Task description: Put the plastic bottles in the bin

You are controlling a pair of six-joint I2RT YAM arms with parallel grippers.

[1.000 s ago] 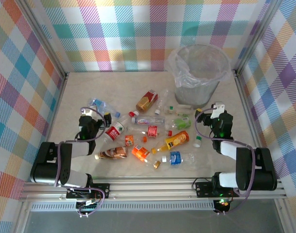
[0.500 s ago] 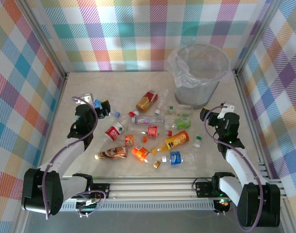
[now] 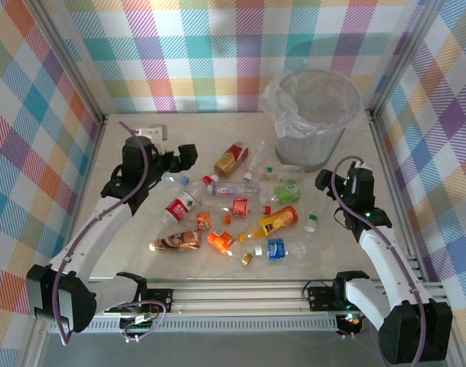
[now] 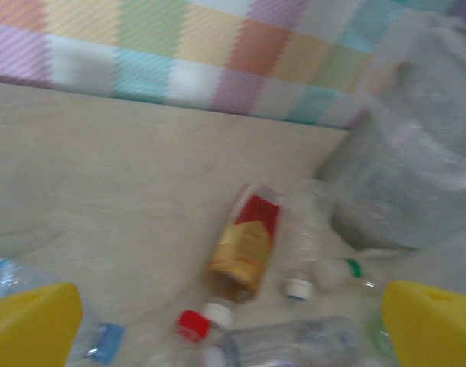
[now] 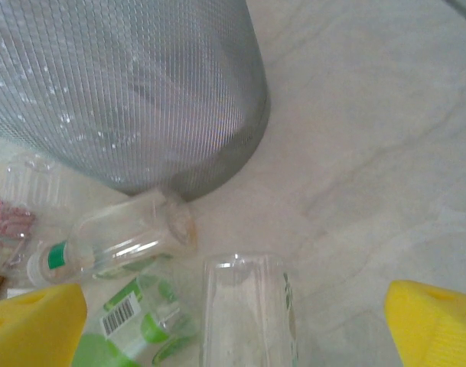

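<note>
Several plastic bottles lie scattered mid-table: a red-and-gold one [image 3: 231,158] [image 4: 246,241], a red-labelled one [image 3: 180,206], an orange one [image 3: 278,222], a blue-labelled one [image 3: 277,248]. The bin [image 3: 309,141] [image 5: 125,92] stands at the back right, lined with a clear bag. My left gripper [image 3: 179,158] hovers open over the left end of the pile, its yellow fingers [image 4: 30,325] far apart with nothing held. My right gripper [image 3: 324,181] is open near the bin's foot. A clear bottle [image 5: 248,313] lies below its spread fingers [image 5: 435,321], untouched.
Checked walls enclose the table on three sides. A clear green-capped bottle [image 5: 118,241] and a green-labelled one [image 5: 137,321] lie against the bin's base. The orange bottle's cap [image 3: 246,259] sits near the front. Bare tabletop [image 3: 141,130] stretches behind the left gripper.
The left arm has stretched out from near its base, carrying its gripper back and right toward the red-and-gold bottle. The right arm has extended and shifted slightly right. No bottle has moved.
</note>
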